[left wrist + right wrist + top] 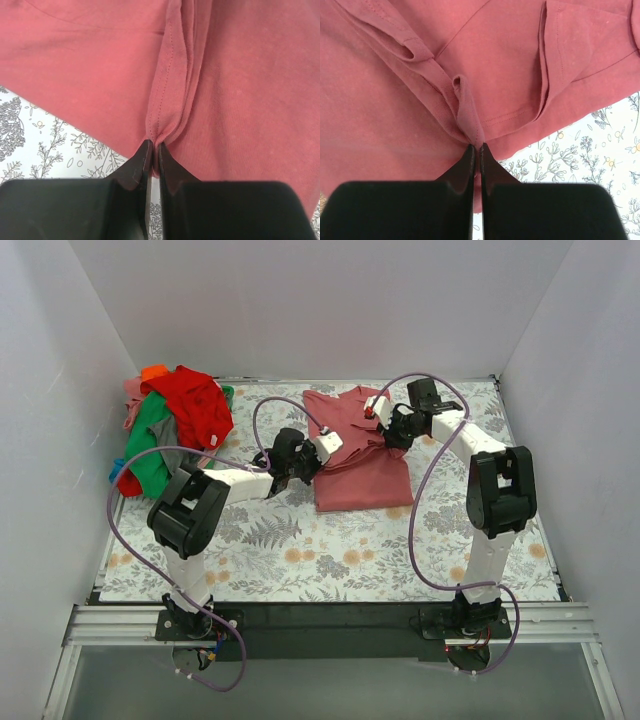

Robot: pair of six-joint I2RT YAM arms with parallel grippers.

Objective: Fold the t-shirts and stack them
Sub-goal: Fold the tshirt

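Note:
A dusty salmon-pink t-shirt (358,455) lies partly folded in the middle of the floral table cover. My left gripper (300,466) sits at its left edge, shut on a pinched hem of the fabric (165,100). The gripper (155,146) has cloth bunched between its tips. My right gripper (382,426) is over the shirt's upper right part, shut on a fold of the same shirt (395,110); the gripper (476,147) nips a ribbed edge. A pile of other t-shirts (180,420), red, green, orange and pink, lies at the far left.
The floral table cover (300,550) spreads over the whole table. White walls close in the left, back and right sides. Purple cables loop from both arms above the cloth.

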